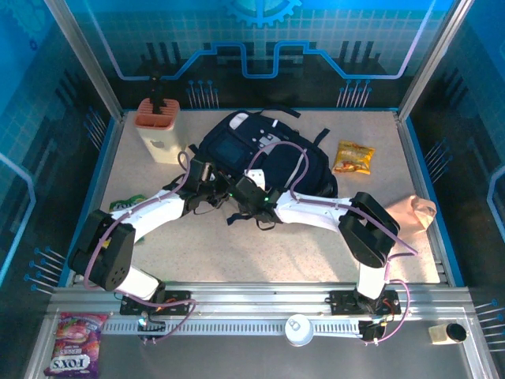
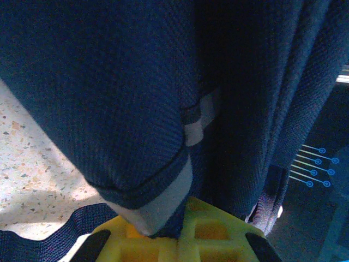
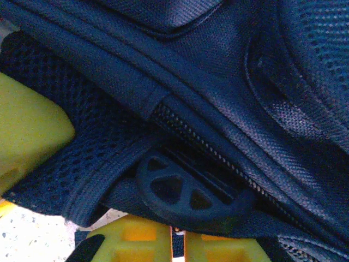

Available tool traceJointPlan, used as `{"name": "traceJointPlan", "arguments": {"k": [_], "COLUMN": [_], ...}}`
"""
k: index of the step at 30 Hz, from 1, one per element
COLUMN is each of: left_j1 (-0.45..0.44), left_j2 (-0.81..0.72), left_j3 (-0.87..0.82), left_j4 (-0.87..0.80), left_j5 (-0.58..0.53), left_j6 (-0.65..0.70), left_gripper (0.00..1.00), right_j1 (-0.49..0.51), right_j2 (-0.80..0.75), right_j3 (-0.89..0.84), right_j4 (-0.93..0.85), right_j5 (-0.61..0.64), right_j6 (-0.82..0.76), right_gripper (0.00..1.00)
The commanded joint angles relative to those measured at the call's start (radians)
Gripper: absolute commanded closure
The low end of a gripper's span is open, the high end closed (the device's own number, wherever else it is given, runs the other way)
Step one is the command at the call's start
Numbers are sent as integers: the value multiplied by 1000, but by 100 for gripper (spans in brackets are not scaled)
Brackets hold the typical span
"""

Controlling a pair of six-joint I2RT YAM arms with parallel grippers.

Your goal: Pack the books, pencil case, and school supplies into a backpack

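Observation:
The navy-blue backpack (image 1: 260,154) lies in the middle of the table, black straps trailing toward me. My left gripper (image 1: 207,178) is at its near left edge. In the left wrist view my left gripper (image 2: 177,229) is shut on a white-trimmed fold of backpack (image 2: 109,98) fabric. My right gripper (image 1: 246,189) is at the near middle edge. In the right wrist view my right gripper (image 3: 179,232) is shut, a dark strip of the round black zipper pull (image 3: 185,194) in the thin slit between the jaws, just below the zipper (image 3: 218,158). The books are out of view.
A beige holder with a terracotta top (image 1: 160,130) stands at the back left. A yellow-orange snack packet (image 1: 353,156) lies right of the backpack, a green packet (image 1: 126,205) under the left arm. A peach soft pouch (image 1: 417,212) sits at the right edge.

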Motion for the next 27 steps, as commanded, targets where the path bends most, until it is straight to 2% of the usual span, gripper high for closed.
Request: {"name": "traceJointPlan", "arguments": {"k": [1, 11, 17, 20, 22, 23, 27], "left_j1": [-14, 22, 34, 34, 34, 34, 34], "left_j2": [-50, -8, 3, 7, 10, 10, 11], "left_j3": [30, 40, 41, 43, 44, 44, 45], "left_j4": [-40, -41, -40, -38, -35, -34, -29], "left_j5": [60, 40, 37, 41, 47, 50, 59], "left_j6": [-2, 18, 32, 32, 32, 32, 26], "left_gripper": [100, 100, 100, 100, 100, 100, 100], "right_j1": [-20, -26, -77, -115, -147, -153, -175], "right_j2": [-45, -264, -393, -441, -460, -462, -453], "right_j3": [-42, -295, -429, -473, -514, -520, -485], "right_j4": [13, -129, -257, -157, 40, 77, 96], "right_j5": [97, 191, 236, 150, -9, -45, -89], "right_j6": [-15, 77, 163, 53, -126, -157, -235], "right_gripper": [91, 90, 89, 89, 88, 88, 79]}}
